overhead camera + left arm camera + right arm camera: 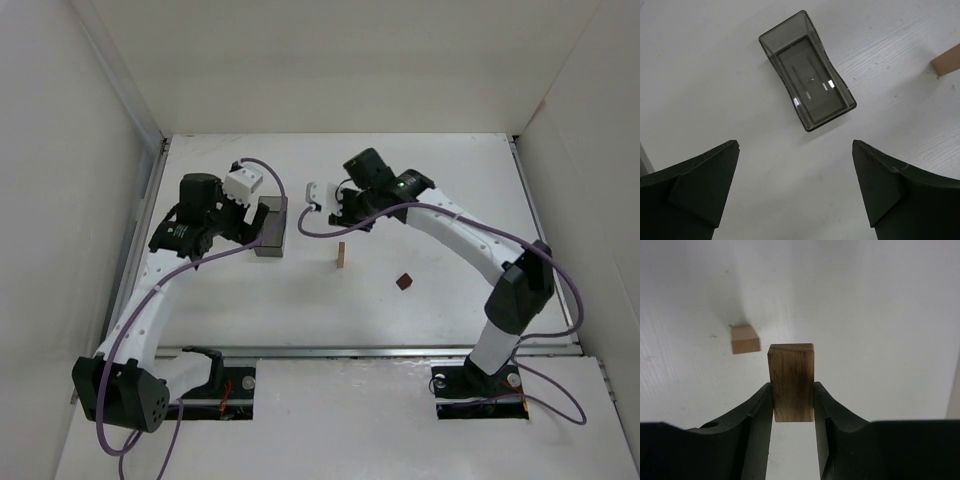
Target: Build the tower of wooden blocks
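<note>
Beside the dark bin (270,227), on its left, the left gripper (795,190) hovers with its fingers spread wide and nothing between them. The bin lies on the white table (450,180), open side up. To the bin's right, near it, a tan block (341,255) stands alone. Above and right of the bin, the right gripper (792,387) pinches a second tan block (791,385) upright, fingers tight on its sides. Farther right of the bin rests a reddish-brown block (403,282), well apart from both. We see none stacked.
</note>
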Robot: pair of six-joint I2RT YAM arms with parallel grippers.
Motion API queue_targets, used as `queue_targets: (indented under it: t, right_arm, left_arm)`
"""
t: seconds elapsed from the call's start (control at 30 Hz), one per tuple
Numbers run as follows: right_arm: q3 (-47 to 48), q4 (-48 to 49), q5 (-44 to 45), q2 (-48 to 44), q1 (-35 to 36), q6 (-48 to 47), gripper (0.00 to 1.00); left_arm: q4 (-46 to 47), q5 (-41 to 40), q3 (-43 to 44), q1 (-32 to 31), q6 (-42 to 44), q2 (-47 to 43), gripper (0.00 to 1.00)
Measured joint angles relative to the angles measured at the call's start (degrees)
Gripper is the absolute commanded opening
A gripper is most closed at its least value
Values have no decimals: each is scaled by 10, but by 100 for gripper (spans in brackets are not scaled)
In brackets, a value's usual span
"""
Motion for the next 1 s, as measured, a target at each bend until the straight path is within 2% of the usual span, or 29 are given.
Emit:
queue_targets:
  t: [0.23,1.0]
  right_arm:
    - [0,-59,-21,52,29,-37,0]
    - [0,-52,-27,94,35,-28,0]
  left_arm:
    - [11,-31,-18,9,-9,-15,95]
    - [31,-34,-25,9,-10,-16,98]
